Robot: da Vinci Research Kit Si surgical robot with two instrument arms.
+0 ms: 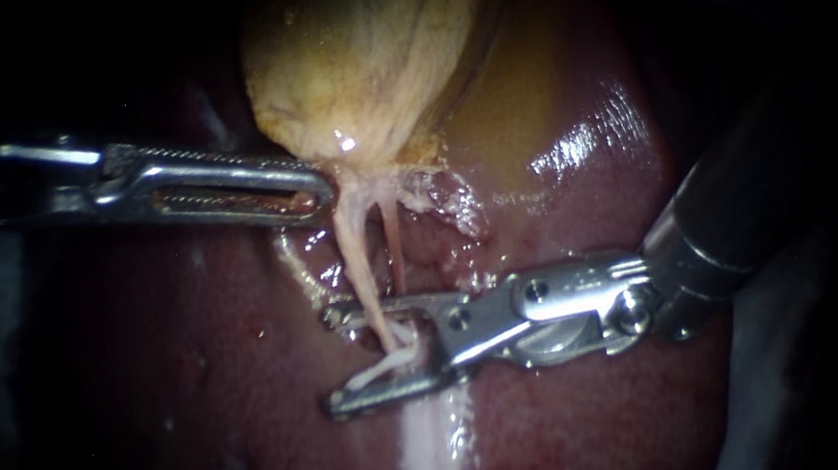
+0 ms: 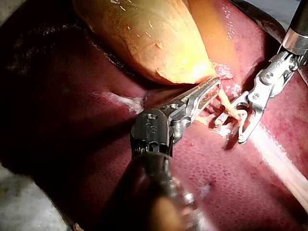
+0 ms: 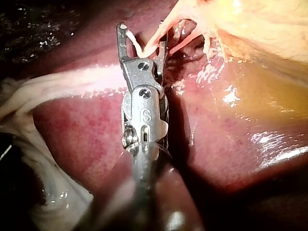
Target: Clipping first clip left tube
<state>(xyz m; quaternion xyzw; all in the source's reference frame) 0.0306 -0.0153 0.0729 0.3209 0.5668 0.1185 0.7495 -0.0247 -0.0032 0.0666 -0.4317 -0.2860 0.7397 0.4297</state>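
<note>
The left tube [image 1: 353, 258] runs near-vertically from the gallbladder [image 1: 362, 66] down between the parted jaws of the right instrument [image 1: 337, 359]; the left instrument [image 1: 321, 190] pinches the gallbladder's neck.

gallbladder [image 1: 362, 66] on liver [image 1: 580, 207] | left tube [image 1: 351, 258] between right instrument's [image 1: 333, 361] jaws (left instrument [image 1: 321, 192] against gallbladder)
</note>
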